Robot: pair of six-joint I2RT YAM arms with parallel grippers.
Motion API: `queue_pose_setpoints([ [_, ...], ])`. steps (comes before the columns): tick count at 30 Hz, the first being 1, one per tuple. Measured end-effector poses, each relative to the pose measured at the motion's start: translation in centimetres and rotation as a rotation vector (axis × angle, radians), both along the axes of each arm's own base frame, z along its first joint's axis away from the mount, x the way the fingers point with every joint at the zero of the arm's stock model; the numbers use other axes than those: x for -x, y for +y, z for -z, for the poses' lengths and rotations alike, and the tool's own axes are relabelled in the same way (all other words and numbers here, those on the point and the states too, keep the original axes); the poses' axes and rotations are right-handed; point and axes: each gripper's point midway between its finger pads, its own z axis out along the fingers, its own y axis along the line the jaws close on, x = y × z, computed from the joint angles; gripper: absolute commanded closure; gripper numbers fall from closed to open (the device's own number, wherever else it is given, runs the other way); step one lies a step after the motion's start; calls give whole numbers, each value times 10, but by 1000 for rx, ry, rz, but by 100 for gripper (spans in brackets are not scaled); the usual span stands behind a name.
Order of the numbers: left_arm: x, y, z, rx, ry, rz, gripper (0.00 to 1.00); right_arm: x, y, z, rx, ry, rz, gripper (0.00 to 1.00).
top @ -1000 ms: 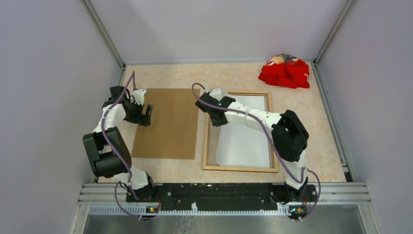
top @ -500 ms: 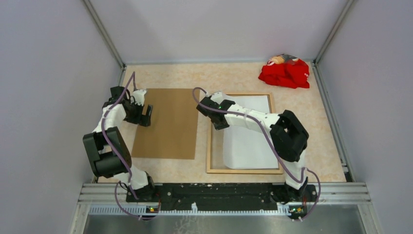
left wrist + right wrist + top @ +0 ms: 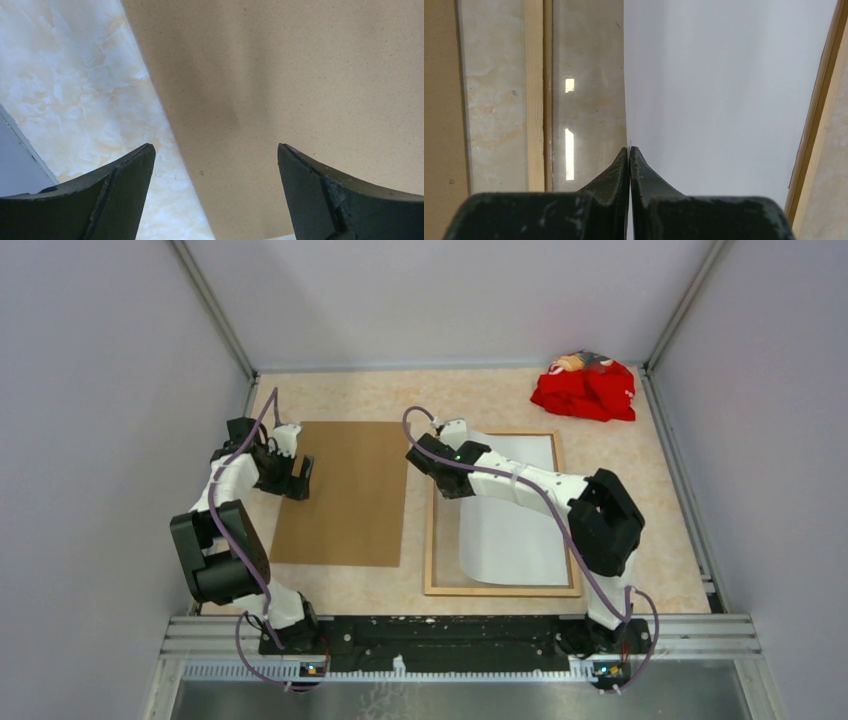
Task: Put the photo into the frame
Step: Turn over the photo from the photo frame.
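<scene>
Photo point(image 3: 724, 90) edge at closed right jaws, inside frame point(image 3: 534, 100); left jaws wide, empty

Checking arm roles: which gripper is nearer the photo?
Right. The right gripper sits shut at the photo's edge inside the frame; the left gripper hangs open over the brown board.

Photo point(image 3: 505, 540) in frame point(image 3: 500, 591), board point(image 3: 345, 500) left
</scene>
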Motion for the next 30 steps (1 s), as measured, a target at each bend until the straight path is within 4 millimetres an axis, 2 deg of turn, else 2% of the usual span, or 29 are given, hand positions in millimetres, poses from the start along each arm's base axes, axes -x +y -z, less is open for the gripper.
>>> queue_pose_setpoints([
  [7,1,0,1,-1,2,3,2,0,-3,3,0,-9,30,99],
  [10,1,0,2,0,4,3,2,1,-5,5,1,-8,40,86],
  [12,2,0,2,0,5,3,2,1,-4,5,-7,-8,43,72],
  [19,2,0,2,0,5,4,2,1,7,7,-52,7,25,37],
  [24,2,-1,2,0,7,4,2,-1,13,9,-93,21,12,25],
  [30,2,-1,2,0,7,4,2,0,14,25,-137,68,4,20],
])
